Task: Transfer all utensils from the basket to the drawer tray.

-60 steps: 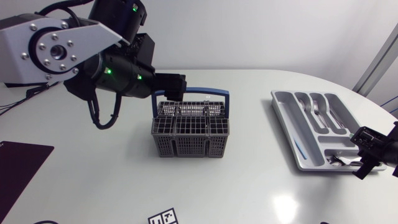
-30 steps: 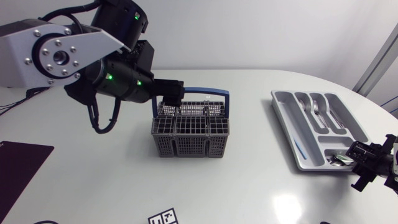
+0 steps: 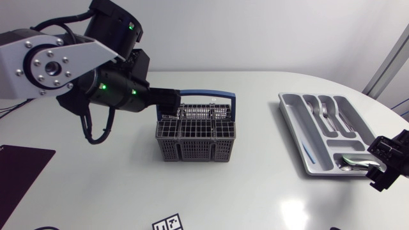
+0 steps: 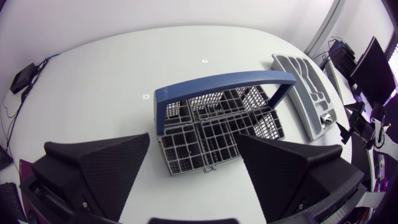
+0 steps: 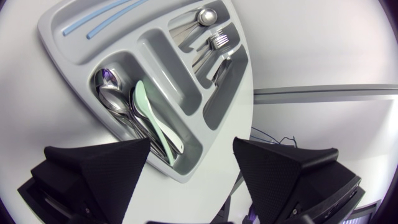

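Observation:
The grey wire basket point(image 3: 196, 131) with a blue handle point(image 3: 208, 94) stands mid-table; in the left wrist view I see no utensil in its compartments point(image 4: 217, 127). My left gripper point(image 3: 167, 102) hangs open above the basket's rear left corner, and in the left wrist view that gripper point(image 4: 194, 143) is empty. The grey drawer tray point(image 3: 307, 124) lies to the right with forks point(image 3: 324, 110) and spoons point(image 3: 348, 163). My right gripper point(image 3: 382, 167) is open above the tray's near right corner. Ahead of this gripper point(image 5: 191, 149), a pale green spoon point(image 5: 152, 118) lies beside metal spoons point(image 5: 118, 102).
A dark mat point(image 3: 19, 172) lies at the table's front left. A printed marker tag point(image 3: 167, 223) sits at the front edge. Bare white table separates basket and tray. The tray point(image 5: 74, 28) has two blue strips point(image 5: 102, 18) along one side.
My right gripper has opened and released the pale green spoon into the tray's spoon compartment, drawing back slightly. My left arm has shifted a little left and lower over the basket.

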Available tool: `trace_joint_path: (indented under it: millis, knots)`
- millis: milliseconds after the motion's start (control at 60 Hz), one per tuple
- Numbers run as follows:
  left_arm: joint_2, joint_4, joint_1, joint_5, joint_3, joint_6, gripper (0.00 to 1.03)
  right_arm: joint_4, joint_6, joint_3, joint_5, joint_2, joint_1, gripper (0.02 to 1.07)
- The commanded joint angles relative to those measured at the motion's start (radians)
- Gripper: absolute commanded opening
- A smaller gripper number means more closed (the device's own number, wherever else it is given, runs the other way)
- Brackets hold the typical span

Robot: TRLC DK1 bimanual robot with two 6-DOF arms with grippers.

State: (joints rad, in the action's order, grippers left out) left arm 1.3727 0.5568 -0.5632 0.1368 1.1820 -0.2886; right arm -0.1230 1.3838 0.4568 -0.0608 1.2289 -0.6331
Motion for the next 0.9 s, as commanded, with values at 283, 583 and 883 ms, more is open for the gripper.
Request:
trace_joint_path:
  millis: [283, 583, 883]
  knots:
    - [-0.086, -0.015, 0.037, 0.012, -0.134, 0.022, 0.99, 0.253, -0.451, 0.042, -0.074, -0.201, 0.253, 1.02]
    - [-0.176, -0.141, 0.091, 0.012, -0.285, 0.08, 0.99, 0.303, -0.899, 0.019, -0.019, -0.364, 0.647, 1.02]
    - [-0.251, -0.261, 0.137, 0.012, -0.433, 0.132, 0.98, 0.303, -1.155, -0.009, -0.002, -0.364, 0.883, 1.02]
